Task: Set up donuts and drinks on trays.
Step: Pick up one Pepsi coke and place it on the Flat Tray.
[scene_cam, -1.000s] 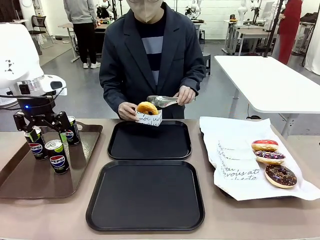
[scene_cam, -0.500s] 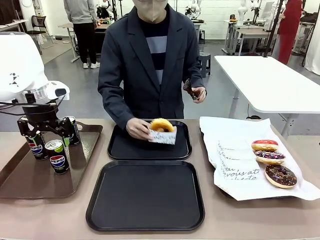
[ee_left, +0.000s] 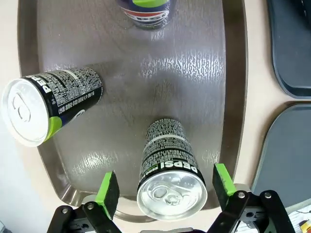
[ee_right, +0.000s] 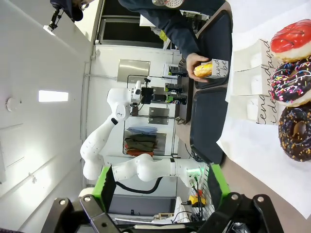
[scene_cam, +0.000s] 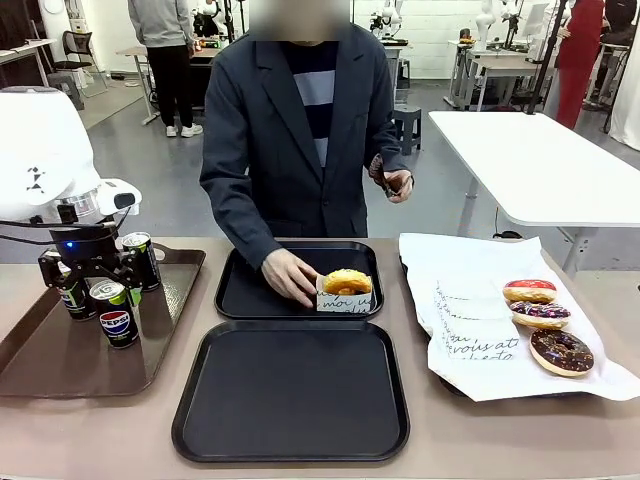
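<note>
Black jaws with green pads stand wide apart on the left gripper [ee_left: 165, 187], straddling an upright Pepsi can [ee_left: 171, 167] from above, pads clear of its sides; nothing is held. Recommended: descend square to the can so both pads meet the body below the top rim; close evenly; lift straight up, since two other cans [ee_left: 46, 104] stand near on the same brown tray [scene_cam: 40, 370] and a tilted lift could knock them. The right gripper [ee_right: 161, 182] is likewise spread and empty, raised off the table.

Surface, near to far: a tan table [scene_cam: 100, 440]; the near black tray [scene_cam: 290, 390] lies bare and is judged the likely place for the can; the far black tray [scene_cam: 250, 295] just beyond it carries one sleeved donut [scene_cam: 347, 285] at its right near corner, the person's hand [scene_cam: 292, 277] touching it; the other hand is held up with tongs [scene_cam: 385, 180]. To the right, white paper [scene_cam: 470, 340] bears three iced donuts [scene_cam: 541, 314] in a row.

Room: a white table [scene_cam: 540, 160] behind; grey floor; another person [scene_cam: 165, 50] stands far off.
</note>
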{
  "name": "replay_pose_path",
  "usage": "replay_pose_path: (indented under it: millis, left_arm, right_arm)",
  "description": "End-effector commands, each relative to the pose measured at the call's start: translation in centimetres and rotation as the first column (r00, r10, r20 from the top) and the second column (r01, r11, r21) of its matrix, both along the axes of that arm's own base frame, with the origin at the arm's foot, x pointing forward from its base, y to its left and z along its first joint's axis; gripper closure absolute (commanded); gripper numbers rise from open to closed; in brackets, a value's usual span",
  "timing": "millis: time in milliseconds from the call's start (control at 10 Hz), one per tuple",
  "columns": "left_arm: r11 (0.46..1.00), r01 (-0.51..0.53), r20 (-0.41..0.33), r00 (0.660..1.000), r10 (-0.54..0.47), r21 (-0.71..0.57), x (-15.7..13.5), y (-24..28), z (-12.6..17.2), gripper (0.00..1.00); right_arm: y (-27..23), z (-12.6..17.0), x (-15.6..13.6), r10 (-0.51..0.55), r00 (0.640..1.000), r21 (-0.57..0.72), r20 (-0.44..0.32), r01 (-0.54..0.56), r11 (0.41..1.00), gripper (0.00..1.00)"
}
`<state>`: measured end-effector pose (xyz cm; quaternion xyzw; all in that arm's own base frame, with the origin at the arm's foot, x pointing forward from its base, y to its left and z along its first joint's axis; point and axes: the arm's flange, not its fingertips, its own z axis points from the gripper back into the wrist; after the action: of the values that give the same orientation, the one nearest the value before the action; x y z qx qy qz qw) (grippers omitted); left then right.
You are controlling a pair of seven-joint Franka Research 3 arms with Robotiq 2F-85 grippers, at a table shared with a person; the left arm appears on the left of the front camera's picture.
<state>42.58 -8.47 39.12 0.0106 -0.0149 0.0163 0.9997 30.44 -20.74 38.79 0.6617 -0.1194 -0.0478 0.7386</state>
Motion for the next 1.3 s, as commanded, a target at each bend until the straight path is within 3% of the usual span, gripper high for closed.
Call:
replay_pose_path:
  millis: [0,500,600,700,800,900,1100,1200]
  left_arm:
    - [0.999,-0.034,0.036,0.999,0.034,0.003,0.03,-0.15,-0.46,0.0]
    - [0.999,-0.037,0.032,0.999,0.037,0.008,0.51,-0.24,-1.28,0.0]
    - [1.0,-0.027,0.036,0.999,0.027,0.004,0.56,-0.27,-1.3,0.42]
    - [1.0,-0.031,0.038,0.999,0.03,0.001,0.54,-0.29,-1.18,0.52]
    - [0.999,-0.036,0.036,0.999,0.036,-0.003,0.55,-0.31,-1.11,0.95]
    - [0.999,-0.039,0.033,0.999,0.039,-0.005,0.53,-0.32,-1.01,1.0]
    - [0.999,-0.049,0.022,0.999,0.05,-0.012,0.51,-0.33,-0.69,1.0]
    - [0.998,-0.055,0.017,0.998,0.055,-0.012,0.54,-0.33,-0.61,0.87]
  right_arm:
    - [-0.04,-0.09,0.01,0.002,1.0,0.011,0.02,-0.002,1.0,0.0]
    - [-0.04,-0.09,0.01,0.002,1.0,0.011,0.02,-0.002,1.0,0.0]
    - [-0.04,-0.09,0.01,0.002,1.0,0.011,0.02,-0.002,1.0,0.0]
    - [-0.04,-0.09,0.01,0.002,1.0,0.011,0.02,-0.002,1.0,0.0]
    - [-0.04,-0.09,0.01,0.002,1.0,0.011,0.02,-0.002,1.0,0.0]
    - [-0.04,-0.09,0.01,0.002,1.0,0.011,0.02,-0.002,1.0,0.0]
    - [-0.04,-0.09,0.01,0.002,1.0,0.011,0.02,-0.002,1.0,0.0]
    - [-0.04,-0.09,0.01,0.002,1.0,0.011,0.02,-0.002,1.0,0.0]
